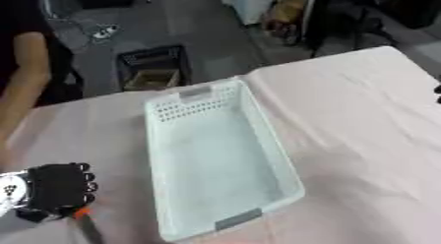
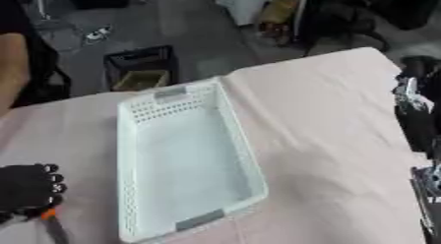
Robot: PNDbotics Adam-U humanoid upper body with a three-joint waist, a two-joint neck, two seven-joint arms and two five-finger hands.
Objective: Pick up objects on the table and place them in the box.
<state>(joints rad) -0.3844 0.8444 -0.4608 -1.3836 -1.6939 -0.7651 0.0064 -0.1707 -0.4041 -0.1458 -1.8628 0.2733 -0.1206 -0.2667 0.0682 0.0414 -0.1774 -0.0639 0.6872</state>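
- The thing being picked is a slim tool with an orange collar and a dark shaft (image 1: 83, 222), at the near-left corner of the table, left of the box and apart from it; what it is exactly cannot be told.
- The left hand (image 1: 57, 190) sits right over its upper end, fingers curled down around it, seemingly to pinch it for lifting.
- The box (image 1: 258, 139), a pale perforated basket, lies open-topped in the middle of the table (image 1: 362, 115), long side running away from the robot; nothing shows inside it.
- Its near-left wall is the edge to clear: judged from here, the tool must rise above that rim before moving right.
- The right arm (image 2: 418, 120) shows at the right edge; its hand is partly in view.
- Open cloth lies right of the box.
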